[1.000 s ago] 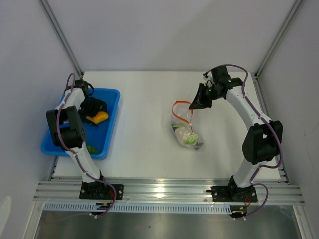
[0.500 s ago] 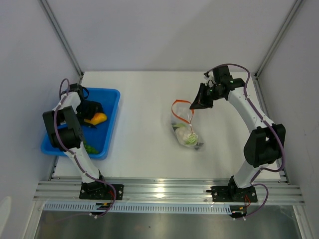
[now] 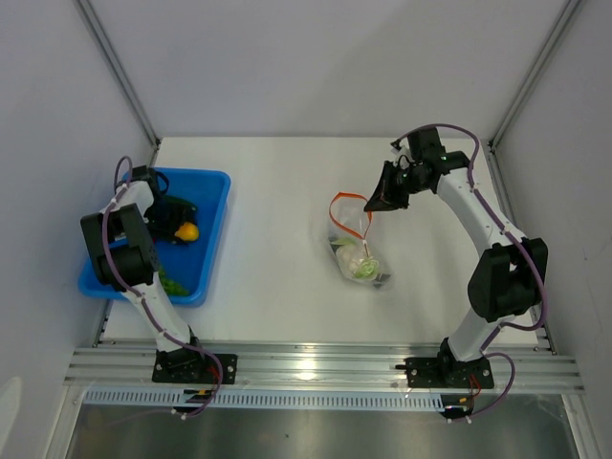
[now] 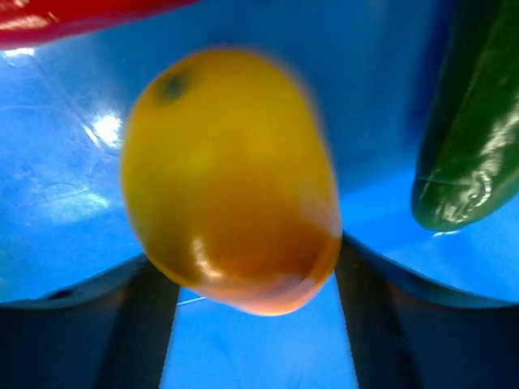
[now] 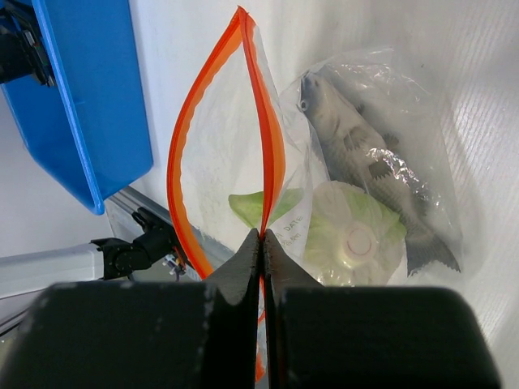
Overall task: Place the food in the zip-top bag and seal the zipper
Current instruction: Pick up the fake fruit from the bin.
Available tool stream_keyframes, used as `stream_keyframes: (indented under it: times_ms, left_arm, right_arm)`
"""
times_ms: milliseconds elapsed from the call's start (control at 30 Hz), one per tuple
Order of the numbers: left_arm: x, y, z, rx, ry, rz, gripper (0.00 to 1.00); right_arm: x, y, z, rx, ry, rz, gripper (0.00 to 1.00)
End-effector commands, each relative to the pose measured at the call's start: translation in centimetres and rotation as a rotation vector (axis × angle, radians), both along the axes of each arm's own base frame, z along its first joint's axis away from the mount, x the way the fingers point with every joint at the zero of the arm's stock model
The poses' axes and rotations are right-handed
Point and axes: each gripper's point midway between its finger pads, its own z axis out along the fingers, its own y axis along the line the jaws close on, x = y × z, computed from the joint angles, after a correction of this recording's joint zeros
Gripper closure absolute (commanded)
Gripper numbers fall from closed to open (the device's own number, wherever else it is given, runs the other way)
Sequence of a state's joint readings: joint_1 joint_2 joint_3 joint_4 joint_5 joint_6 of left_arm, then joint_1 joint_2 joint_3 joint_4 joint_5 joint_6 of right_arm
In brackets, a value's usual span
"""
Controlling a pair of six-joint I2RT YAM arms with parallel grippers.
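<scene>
The orange-yellow piece (image 4: 231, 178) lies in the blue tray (image 3: 218, 206), and its near end is between my left gripper's (image 3: 182, 226) closing fingers (image 4: 150, 324). The red chili (image 4: 65, 16) and the dark green cucumber (image 4: 474, 121) lie beside it. My right gripper (image 3: 375, 203) is shut on the orange-red zipper strip (image 5: 266, 146) and holds the mouth of the clear zip-top bag (image 3: 359, 256) up and open. Inside the bag (image 5: 381, 105) are the white-green leafy vegetable (image 5: 353, 235) and a grey fish-shaped toy (image 5: 349, 138). The grape bunch lies in the tray's near end.
The tray stands at the table's left edge, and the green grape bunch lies in its near end. The tray's corner also shows in the right wrist view (image 5: 89, 97). Grey walls and metal frame posts enclose the table.
My left gripper has moved a little toward the near side, onto the orange-yellow piece, which now looks shorter from above. The right gripper and the bag have barely moved.
</scene>
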State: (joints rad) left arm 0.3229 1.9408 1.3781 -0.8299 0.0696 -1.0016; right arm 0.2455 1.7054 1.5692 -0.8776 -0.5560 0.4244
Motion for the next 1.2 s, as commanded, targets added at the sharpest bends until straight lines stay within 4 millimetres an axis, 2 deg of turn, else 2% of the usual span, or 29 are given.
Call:
stream_keyframes:
  times_ms: [0, 167, 233, 267, 300, 367, 400, 467, 500, 533, 567, 600, 700, 800, 833, 867, 933, 967, 1033, 1067, 1133, 1167]
  left_arm:
    - [0.6, 0.1, 2.0, 0.014, -0.079, -0.038, 0.36]
    - [0.2, 0.0, 3.3, 0.040, -0.132, -0.081, 0.72]
    - [-0.4, -0.2, 3.3, 0.039, -0.132, -0.092, 0.81]
    - [-0.5, -0.3, 3.6, 0.043, -0.143, -0.105, 0.89]
    - [-0.7, -0.4, 4.1, 0.046, -0.158, -0.113, 0.93]
    - [-1.3, -0.8, 4.6, 0.045, -0.175, -0.144, 0.99]
    - [-1.4, -0.9, 5.8, 0.059, -0.211, -0.155, 0.99]
    - [-2.6, -1.5, 6.3, 0.064, -0.224, -0.184, 0.99]
    - [-2.9, -1.8, 8.0, 0.083, -0.275, -0.195, 0.99]
    - [-3.9, -2.6, 8.0, 0.065, -0.279, -0.211, 0.99]
    - [-4.2, -3.5, 8.8, 0.067, -0.310, -0.247, 0.99]
    - [-4.6, -4.2, 10.5, 0.081, -0.368, -0.271, 0.99]
    - [-5.8, -7.8, 12.3, 0.047, -0.449, -0.377, 1.00]
    - [-6.4, -12.3, 17.1, 0.023, -0.628, -0.523, 0.99]
    - [-6.9, -14.7, 18.1, -0.002, -0.662, -0.600, 0.99]
    - [-6.7, -15.6, 20.1, -0.005, -0.713, -0.630, 0.99]
    - [-7.6, -18.4, 21.5, -0.046, -0.745, -0.709, 0.99]
    - [-8.0, -20.7, 23.4, -0.097, -0.800, -0.780, 0.99]
    - [-8.6, -23.5, 24.2, -0.188, -0.817, -0.853, 0.99]
    - [-8.9, -24.9, 25.8, -0.246, -0.862, -0.900, 0.99]
    - [-9.6, -27.1, 27.0, -0.328, -0.877, -0.971, 1.00]
    - [-9.9, -28.2, 26.8, -0.395, -0.853, -1.008, 0.99]
  right_arm:
    - [-0.6, 0.2, 1.9, 0.002, -0.060, 0.012, 1.00]
    - [-1.1, 1.3, 2.0, -0.007, -0.074, 0.037, 1.00]
    - [-1.5, 1.9, 2.1, -0.007, -0.084, 0.045, 1.00]
    - [-1.4, 2.1, 2.2, -0.002, -0.096, 0.048, 1.00]
    - [-1.5, 2.3, 2.3, 0.000, -0.104, 0.052, 1.00]
    - [-1.9, 2.8, 2.0, 0.007, -0.108, 0.058, 1.00]
    - [-2.1, 2.9, 1.9, 0.009, -0.111, 0.061, 1.00]
    - [-2.7, 3.5, 1.9, 0.015, -0.121, 0.074, 1.00]
    - [-2.8, 3.6, 2.0, 0.018, -0.123, 0.079, 1.00]
    - [-3.0, 3.7, 2.2, 0.020, -0.127, 0.084, 1.00]
    - [-3.0, 3.7, 2.5, 0.023, -0.132, 0.085, 1.00]
    - [-3.1, 3.8, 2.6, 0.026, -0.136, 0.087, 1.00]
    - [-3.0, 4.0, 3.0, 0.036, -0.161, 0.090, 1.00]
    - [-3.3, 4.2, 2.5, 0.024, -0.176, 0.091, 1.00]
    - [-3.6, 4.4, 2.6, 0.022, -0.190, 0.100, 1.00]
    - [-3.7, 4.4, 2.1, 0.003, -0.192, 0.095, 1.00]
    - [-3.9, 4.4, 2.2, -0.008, -0.203, 0.097, 1.00]
    - [-4.0, 4.5, 2.5, -0.012, -0.215, 0.098, 1.00]
    - [-4.2, 4.5, 2.8, -0.021, -0.231, 0.102, 1.00]
    - [-4.4, 4.5, 3.2, -0.026, -0.252, 0.104, 1.00]
    - [-4.6, 4.4, 3.5, -0.038, -0.272, 0.113, 1.00]
    - [-4.7, 4.3, 3.6, -0.050, -0.286, 0.110, 1.00]
